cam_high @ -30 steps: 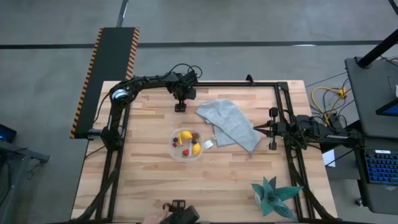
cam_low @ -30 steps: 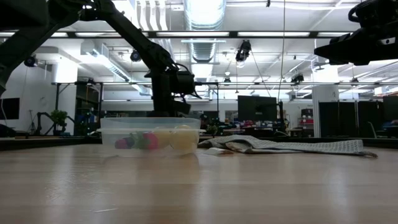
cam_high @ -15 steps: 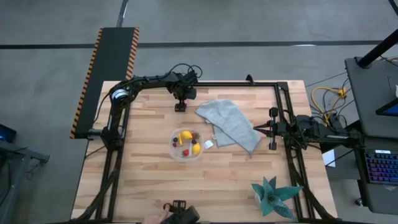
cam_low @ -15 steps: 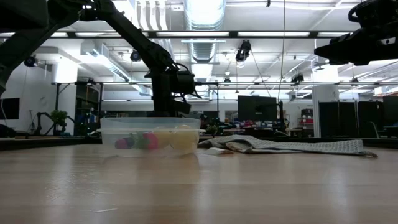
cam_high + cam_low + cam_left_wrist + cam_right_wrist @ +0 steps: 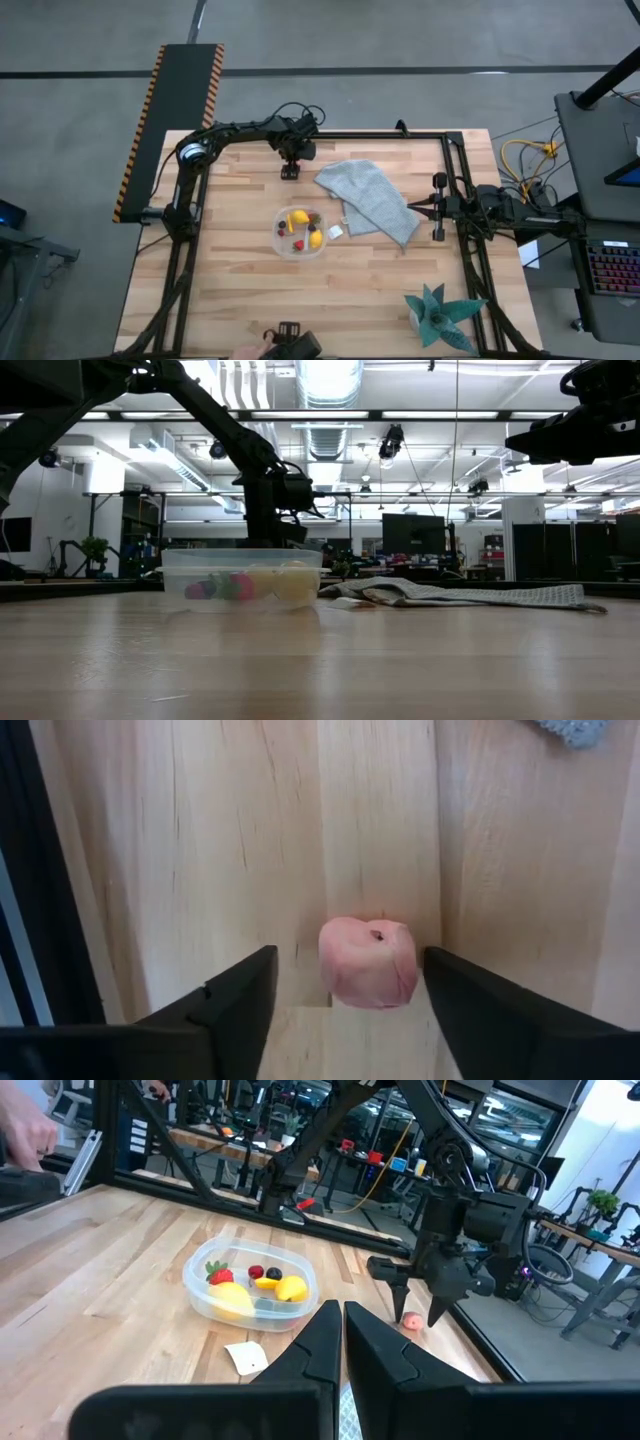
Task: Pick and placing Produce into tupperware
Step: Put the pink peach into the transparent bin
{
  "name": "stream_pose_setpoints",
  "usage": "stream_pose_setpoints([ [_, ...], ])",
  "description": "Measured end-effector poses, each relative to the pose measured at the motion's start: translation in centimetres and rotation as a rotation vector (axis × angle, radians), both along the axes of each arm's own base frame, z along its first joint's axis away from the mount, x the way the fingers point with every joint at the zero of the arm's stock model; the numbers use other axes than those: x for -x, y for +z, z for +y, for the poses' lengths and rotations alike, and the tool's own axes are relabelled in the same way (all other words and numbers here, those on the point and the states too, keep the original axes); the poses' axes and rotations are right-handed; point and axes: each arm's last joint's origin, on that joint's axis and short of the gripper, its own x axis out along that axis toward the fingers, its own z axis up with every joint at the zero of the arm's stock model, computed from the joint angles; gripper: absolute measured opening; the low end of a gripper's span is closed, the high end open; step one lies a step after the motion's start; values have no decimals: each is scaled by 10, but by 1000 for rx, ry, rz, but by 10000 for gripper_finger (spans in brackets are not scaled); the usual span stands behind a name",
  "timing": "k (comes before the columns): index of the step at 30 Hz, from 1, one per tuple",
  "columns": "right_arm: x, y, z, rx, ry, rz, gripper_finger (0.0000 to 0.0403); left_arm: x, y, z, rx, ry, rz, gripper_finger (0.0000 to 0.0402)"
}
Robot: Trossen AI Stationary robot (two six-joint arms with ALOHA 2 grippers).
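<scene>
Lying dimple-up between open left claw [image 5: 345,1010]: pink produce [image 5: 368,961]

no visible change, both arms and all objects unmoved

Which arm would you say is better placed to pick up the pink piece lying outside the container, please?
The left. Its end effector hangs open directly above the pink piece at the table's far edge, one finger on each side. The right end effector is shut, off beyond the grey cloth.
</scene>
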Motion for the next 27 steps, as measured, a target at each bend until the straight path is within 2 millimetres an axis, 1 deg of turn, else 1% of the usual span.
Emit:
stream_pose_setpoints([
  [16,0,0,0,0,0,0,9,-2,1,0,-14,-4,-19,76],
  [20,0,0,0,0,0,0,9,-2,1,0,-14,-4,-20,63],
  [27,0,0,0,0,0,0,9,-2,2,-3,-10,-9,-1,63],
])
